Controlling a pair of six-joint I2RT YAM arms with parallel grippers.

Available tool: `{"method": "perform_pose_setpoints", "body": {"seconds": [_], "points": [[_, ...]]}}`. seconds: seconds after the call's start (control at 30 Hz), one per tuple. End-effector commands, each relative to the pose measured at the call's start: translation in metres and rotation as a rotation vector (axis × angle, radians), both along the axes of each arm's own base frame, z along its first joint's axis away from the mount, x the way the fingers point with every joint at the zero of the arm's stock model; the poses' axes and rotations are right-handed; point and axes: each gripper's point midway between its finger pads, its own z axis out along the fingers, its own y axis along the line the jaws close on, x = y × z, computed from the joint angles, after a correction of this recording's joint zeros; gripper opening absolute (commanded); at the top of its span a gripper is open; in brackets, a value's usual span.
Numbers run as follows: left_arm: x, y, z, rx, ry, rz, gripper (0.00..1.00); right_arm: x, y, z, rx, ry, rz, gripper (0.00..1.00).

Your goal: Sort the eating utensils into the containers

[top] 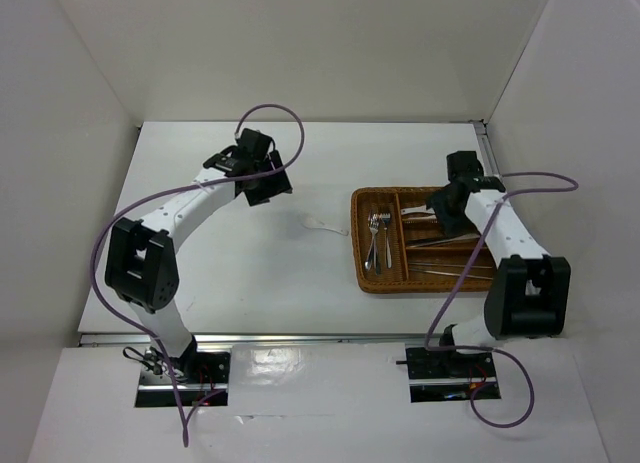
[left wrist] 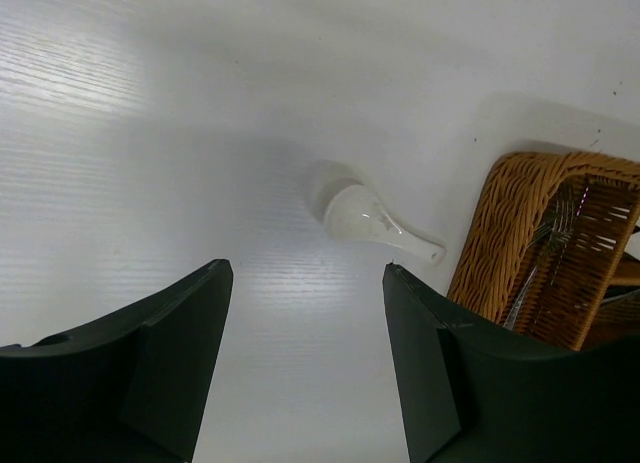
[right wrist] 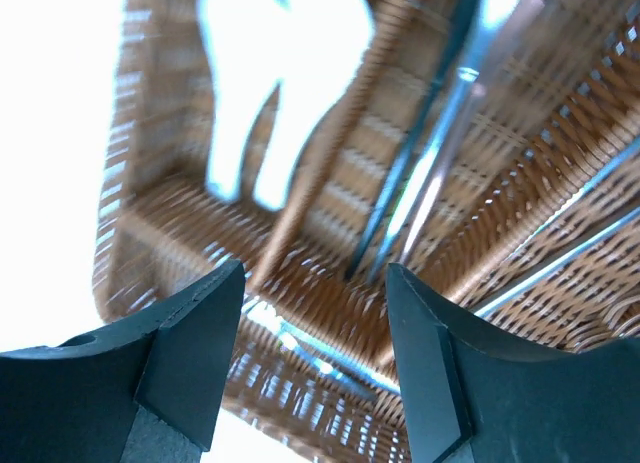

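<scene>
One white ceramic soup spoon [top: 318, 224] lies on the table, left of the brown wicker tray [top: 356, 235]. In the left wrist view the spoon [left wrist: 365, 220] rests just beyond my left gripper [left wrist: 305, 268], which is open and empty above bare table. The left gripper [top: 270, 186] hovers up and left of the spoon. Silver forks and spoons [top: 377, 241] fill the tray's long left section, and slim silver pieces [top: 450, 268] lie in the right sections. My right gripper [right wrist: 315, 271] hangs open over the tray, with nothing between its fingers. Below it are silver sticks [right wrist: 430, 173] and white spoons [right wrist: 285, 73].
The tray's wicker corner [left wrist: 495, 233] shows to the right of the spoon in the left wrist view. White walls enclose the table at the back and both sides. My right arm [top: 510, 243] reaches over the tray's right edge.
</scene>
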Motion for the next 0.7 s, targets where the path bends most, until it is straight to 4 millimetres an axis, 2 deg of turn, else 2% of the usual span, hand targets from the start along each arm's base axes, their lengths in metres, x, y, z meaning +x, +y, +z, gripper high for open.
{"method": "perform_pose_setpoints", "body": {"seconds": [0.0, 0.07, 0.17, 0.2, 0.23, 0.33, 0.4, 0.43, 0.47, 0.53, 0.57, 0.6, 0.67], "points": [[0.01, -0.02, 0.008, -0.015, -0.045, -0.036, 0.75, 0.016, -0.001, 0.048, -0.056, -0.166, 0.107, 0.66], [0.011, -0.032, 0.005, -0.037, -0.037, -0.054, 0.75, 0.022, 0.0, 0.066, -0.078, -0.242, 0.162, 0.68], [0.007, -0.049, -0.01, -0.091, 0.025, -0.033, 0.75, 0.022, 0.001, 0.082, -0.124, -0.293, 0.255, 0.69], [0.004, -0.056, -0.012, -0.116, 0.054, -0.002, 0.75, 0.022, 0.001, 0.083, -0.131, -0.303, 0.262, 0.69], [-0.002, -0.061, -0.025, -0.103, 0.1, 0.012, 0.75, 0.022, 0.0, 0.088, -0.151, -0.32, 0.284, 0.69], [-0.003, -0.071, -0.034, -0.097, 0.16, 0.096, 0.75, 0.017, 0.0, 0.094, -0.171, -0.352, 0.301, 0.7], [-0.001, -0.07, -0.048, -0.094, 0.21, 0.159, 0.75, 0.015, -0.001, 0.097, -0.184, -0.376, 0.312, 0.7], [-0.002, -0.073, -0.048, -0.112, 0.219, 0.168, 0.74, 0.014, -0.001, 0.096, -0.19, -0.374, 0.32, 0.7], [-0.005, -0.072, -0.058, -0.107, 0.24, 0.182, 0.74, 0.011, -0.001, 0.096, -0.196, -0.374, 0.327, 0.71], [-0.002, -0.074, -0.06, -0.135, 0.222, 0.2, 0.72, 0.012, 0.0, 0.1, -0.198, -0.392, 0.339, 0.71], [-0.006, -0.07, -0.072, -0.123, 0.233, 0.214, 0.72, 0.012, 0.0, 0.1, -0.198, -0.392, 0.339, 0.71], [-0.003, -0.071, -0.064, -0.146, 0.201, 0.21, 0.71, 0.009, 0.0, 0.099, -0.204, -0.391, 0.346, 0.71], [-0.008, -0.066, -0.068, -0.128, 0.197, 0.207, 0.71, 0.008, 0.0, 0.103, -0.211, -0.4, 0.352, 0.71]]}}
